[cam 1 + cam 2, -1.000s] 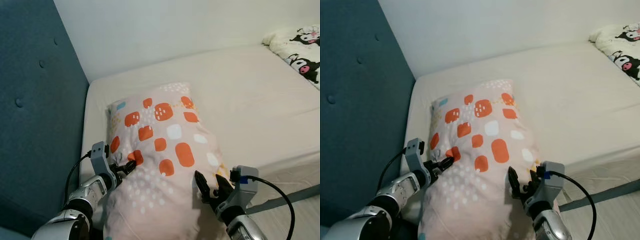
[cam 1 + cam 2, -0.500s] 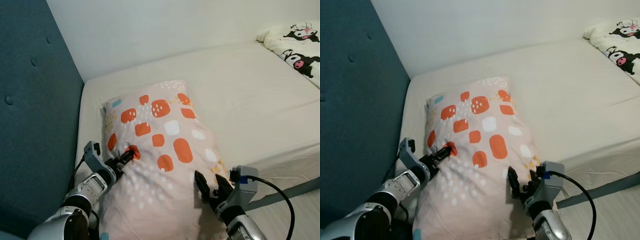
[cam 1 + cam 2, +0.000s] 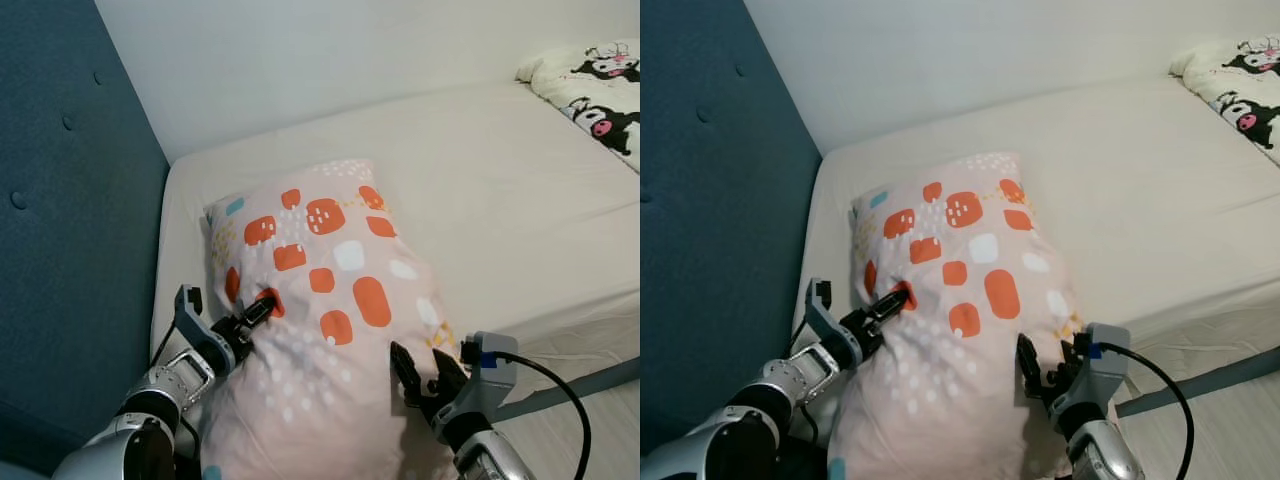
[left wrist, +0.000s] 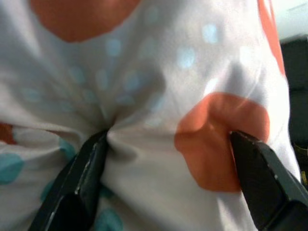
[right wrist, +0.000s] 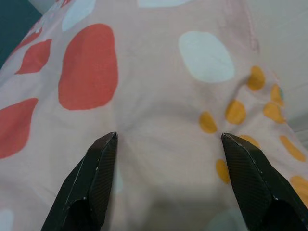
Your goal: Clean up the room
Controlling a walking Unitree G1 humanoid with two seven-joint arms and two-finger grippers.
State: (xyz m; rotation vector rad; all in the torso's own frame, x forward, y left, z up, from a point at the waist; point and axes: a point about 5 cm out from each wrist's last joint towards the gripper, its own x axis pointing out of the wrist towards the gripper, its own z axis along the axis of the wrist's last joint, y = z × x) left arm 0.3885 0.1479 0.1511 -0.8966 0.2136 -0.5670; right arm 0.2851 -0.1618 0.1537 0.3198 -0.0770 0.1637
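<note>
- In the left eye view, the pillow (image 3: 320,330) with orange patches lay on the bed (image 3: 500,190), its far end close to the blue headboard (image 3: 70,230) and its near end hanging over the bed's edge toward the robot. The left gripper (image 3: 258,312) pressed into the pillow's left side and the right gripper (image 3: 415,372) sat at its near right corner. The near end could have slid off the bed, because so much of it stuck out with nothing under it.
- In the right eye view, a blanket (image 3: 1240,85) with cartoon faces lay well apart at the far right. A hard push might have shoved the pillow crooked against the headboard.
- In the left wrist view, the left gripper's fingers (image 4: 79,185) were spread wide and dug into the soft cloth, which bunched up between them. They were not closed on it, so the cloth could have slipped free on a pull.
- In the right wrist view, the right gripper's fingers (image 5: 96,178) were spread wide over the pillow, holding nothing. If they had closed, they might have caught only thin cloth, and the pillow would have sagged and dropped.
</note>
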